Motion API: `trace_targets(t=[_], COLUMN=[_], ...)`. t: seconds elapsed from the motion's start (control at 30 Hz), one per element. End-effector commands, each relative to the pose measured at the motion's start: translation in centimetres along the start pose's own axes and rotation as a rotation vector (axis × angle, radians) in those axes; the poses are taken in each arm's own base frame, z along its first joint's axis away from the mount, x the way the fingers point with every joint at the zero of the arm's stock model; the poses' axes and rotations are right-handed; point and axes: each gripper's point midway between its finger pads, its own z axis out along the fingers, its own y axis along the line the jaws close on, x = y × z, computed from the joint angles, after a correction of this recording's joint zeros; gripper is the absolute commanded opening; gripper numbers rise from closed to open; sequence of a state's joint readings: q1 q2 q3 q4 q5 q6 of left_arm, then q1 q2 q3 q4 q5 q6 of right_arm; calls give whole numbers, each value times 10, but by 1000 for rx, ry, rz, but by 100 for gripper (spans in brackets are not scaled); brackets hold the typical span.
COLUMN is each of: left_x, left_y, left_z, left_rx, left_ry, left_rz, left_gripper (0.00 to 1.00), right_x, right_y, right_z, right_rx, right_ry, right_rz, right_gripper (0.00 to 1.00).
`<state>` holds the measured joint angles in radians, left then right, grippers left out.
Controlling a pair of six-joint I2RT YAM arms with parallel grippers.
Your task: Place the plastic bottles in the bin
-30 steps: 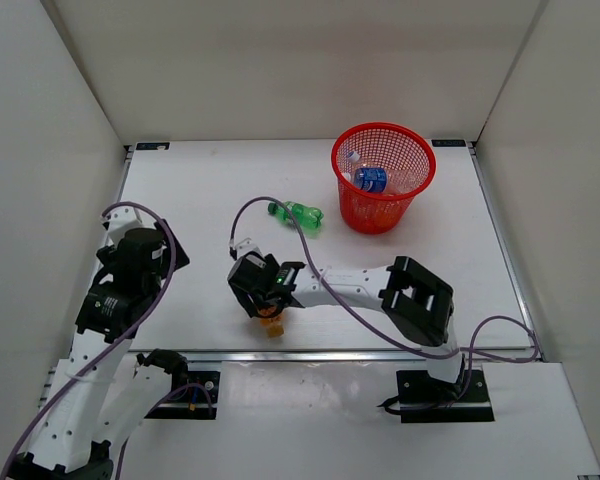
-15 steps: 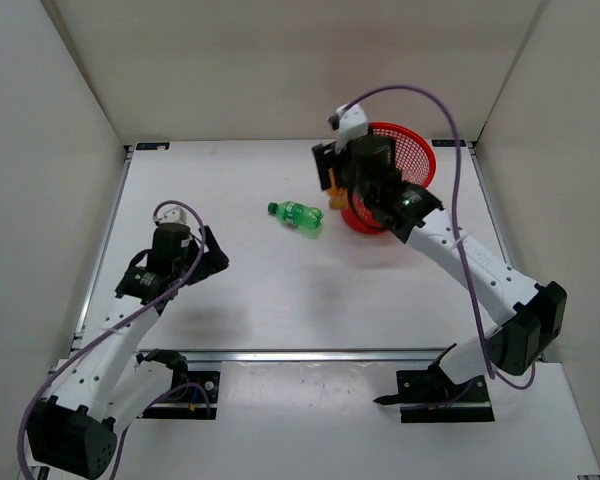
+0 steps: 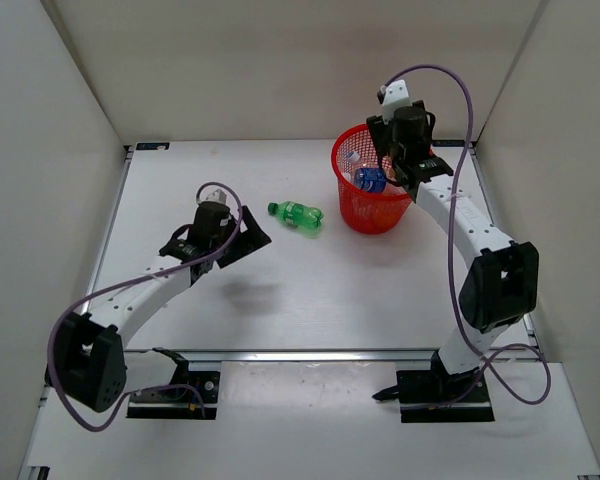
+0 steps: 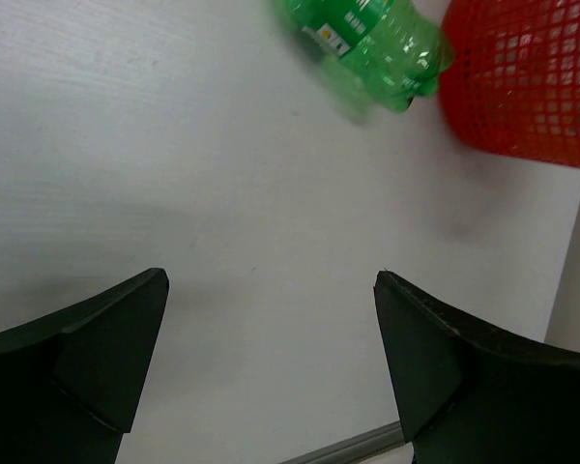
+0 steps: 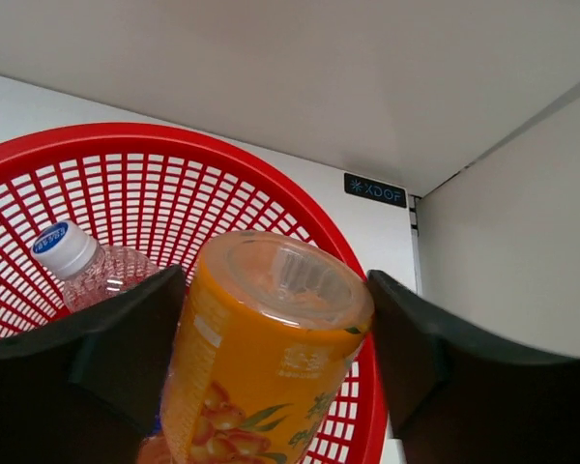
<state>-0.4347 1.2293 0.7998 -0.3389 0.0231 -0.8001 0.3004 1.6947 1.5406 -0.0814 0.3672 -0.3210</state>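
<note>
My right gripper (image 5: 275, 282) is opening around a stubby orange bottle (image 5: 261, 377), letting it go just above the red mesh bin (image 5: 155, 184). In the top view that gripper (image 3: 394, 160) hangs over the bin's (image 3: 412, 196) back rim. Inside the bin lies a clear bottle with a blue label (image 3: 368, 179); the right wrist view shows its capped neck (image 5: 72, 253). A green bottle (image 3: 298, 214) lies on its side on the table, left of the bin. My left gripper (image 3: 254, 240) is open and empty, a short way left of the green bottle (image 4: 367, 39).
White walls close in the table on the left, back and right. The bin (image 4: 532, 77) stands just beyond the green bottle in the left wrist view. The table's metal front edge (image 3: 310, 354) runs along the near side.
The right arm has swung from the near middle of the table up to above the bin, carrying the orange bottle. The left arm has stretched forward and right towards the green bottle.
</note>
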Motion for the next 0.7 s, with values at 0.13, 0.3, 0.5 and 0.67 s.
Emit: trace_targets(t=[0.13, 0.3, 0.5, 0.67], left_x=[-53, -54, -64, -71], left_y=[-65, -81, -84, -87], left_z=[24, 71, 121, 155], left_rx=[139, 120, 49, 4], left_ry=[-127, -86, -104, -93], left_rz=[-105, -149, -253, -302], left_gripper=[98, 99, 98, 98], right_x=[-44, -35, 4, 62], right_y=[-39, -68, -114, -138], right_z=[-42, -75, -133, -156], right_rx=[62, 85, 233, 267], right_ry=[-121, -94, -36, 48], right_rz=[35, 131, 170, 300], right_gripper=[99, 100, 99, 100])
